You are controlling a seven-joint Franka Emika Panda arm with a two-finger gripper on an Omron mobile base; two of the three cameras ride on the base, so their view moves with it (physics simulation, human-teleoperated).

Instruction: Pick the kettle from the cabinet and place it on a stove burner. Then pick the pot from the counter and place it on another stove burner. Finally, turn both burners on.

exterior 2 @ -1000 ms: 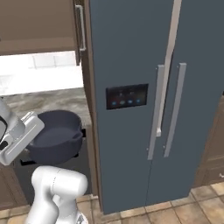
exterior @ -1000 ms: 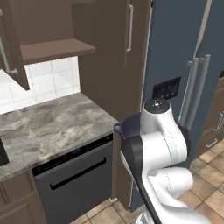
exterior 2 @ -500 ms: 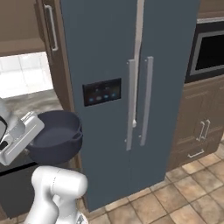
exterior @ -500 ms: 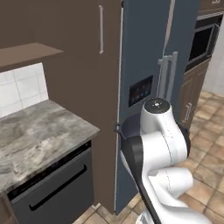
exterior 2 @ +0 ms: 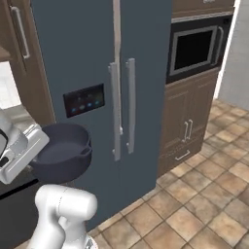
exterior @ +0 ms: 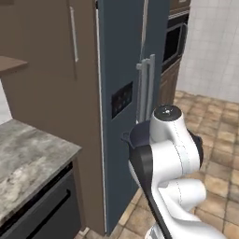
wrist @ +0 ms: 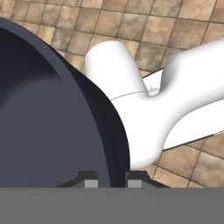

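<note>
Dark blue-grey pot rides in front of the fridge, my gripper pinched narrowly on its rim, so I keep it level while carrying it stoveward.

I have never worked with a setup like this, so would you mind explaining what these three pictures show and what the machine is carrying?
This is a rendered kitchen with a white robot arm on a base that can drive. Two pictures come from cameras on that base, behind the arm to its left and right. The third looks along the gripper from a camera on the hand.

The gripper is shut on the rim of the pot, a wide, dark blue-grey, lidless pot, held in the air in front of the refrigerator. In the hand view the rim sits between the two finger tips, with tiled floor below. The stone counter lies at the left of the left base view.
</note>
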